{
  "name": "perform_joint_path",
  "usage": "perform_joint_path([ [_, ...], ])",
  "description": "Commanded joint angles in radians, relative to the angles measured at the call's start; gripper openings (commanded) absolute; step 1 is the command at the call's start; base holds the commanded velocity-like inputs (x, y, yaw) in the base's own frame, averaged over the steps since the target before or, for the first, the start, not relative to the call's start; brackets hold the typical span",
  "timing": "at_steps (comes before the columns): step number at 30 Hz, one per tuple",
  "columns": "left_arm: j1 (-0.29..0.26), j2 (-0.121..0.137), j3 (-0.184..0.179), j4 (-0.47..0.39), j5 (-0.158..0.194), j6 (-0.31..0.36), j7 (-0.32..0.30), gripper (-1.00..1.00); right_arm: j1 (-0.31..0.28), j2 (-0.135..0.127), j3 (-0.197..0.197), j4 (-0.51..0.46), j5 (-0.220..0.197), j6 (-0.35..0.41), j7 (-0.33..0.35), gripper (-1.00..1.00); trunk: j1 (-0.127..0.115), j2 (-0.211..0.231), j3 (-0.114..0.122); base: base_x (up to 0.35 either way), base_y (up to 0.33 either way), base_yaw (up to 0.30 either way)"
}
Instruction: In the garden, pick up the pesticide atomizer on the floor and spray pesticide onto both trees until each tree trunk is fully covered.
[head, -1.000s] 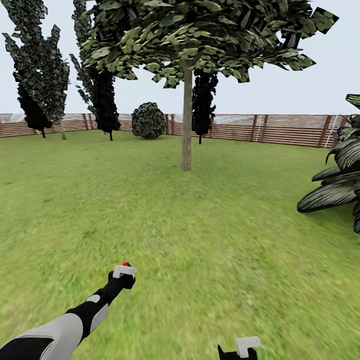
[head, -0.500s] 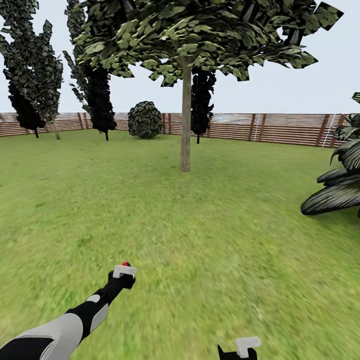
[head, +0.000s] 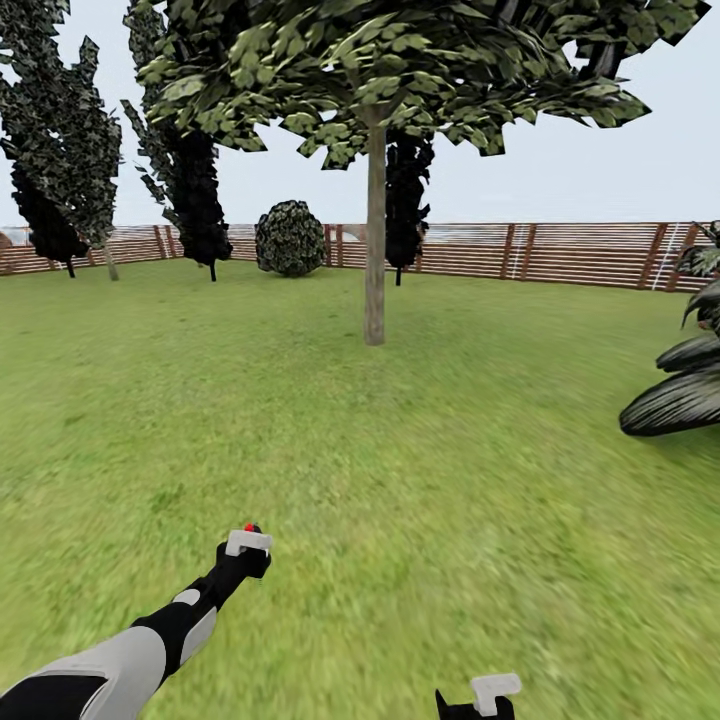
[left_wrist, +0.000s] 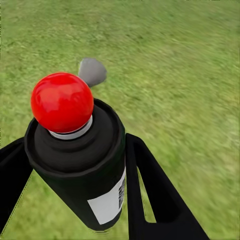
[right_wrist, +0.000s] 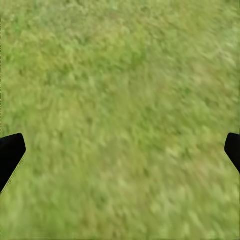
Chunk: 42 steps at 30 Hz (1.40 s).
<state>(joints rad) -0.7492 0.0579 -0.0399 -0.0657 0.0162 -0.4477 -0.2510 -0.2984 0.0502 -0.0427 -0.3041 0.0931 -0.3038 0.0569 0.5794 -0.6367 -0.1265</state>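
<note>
Both arms held still.
The left gripper (head: 246, 545) was closed on the pesticide atomizer (left_wrist: 80, 150), and the right gripper (right_wrist: 120, 150) had its fingers wide apart.

Big green lawn (head: 400, 450) with a tree (head: 375, 60) straight ahead, its bare trunk (head: 375, 240) rising up into a flat leafy top. A brown slatted fence (head: 560, 255) runs along the back, with dark cypresses (head: 190, 180) and a round bush (head: 291, 238) in front of it. The left gripper (head: 246, 552) is stretched forward low over the grass, holding the spray bottle (head: 249, 541) with its red tip up.
</note>
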Motion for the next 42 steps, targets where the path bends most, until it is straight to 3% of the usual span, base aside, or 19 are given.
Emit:
perform_joint_path([
  [1, -0.001, 0.000, -0.003, 0.001, 0.002, -0.003, -0.002, -1.00, -0.001, 0.000, -0.005, 0.000, 0.010, -0.003, 0.001, 1.00, 0.001, -0.001, -0.002, 0.339, 0.165, 0.000],
  [42, -0.001, 0.000, -0.003, 0.000, 0.002, -0.003, -0.002, -1.00, 0.000, 0.002, -0.005, 0.007, 0.010, -0.003, 0.001, 1.00, 0.001, -0.001, -0.002, 0.310, 0.018, 0.000],
])
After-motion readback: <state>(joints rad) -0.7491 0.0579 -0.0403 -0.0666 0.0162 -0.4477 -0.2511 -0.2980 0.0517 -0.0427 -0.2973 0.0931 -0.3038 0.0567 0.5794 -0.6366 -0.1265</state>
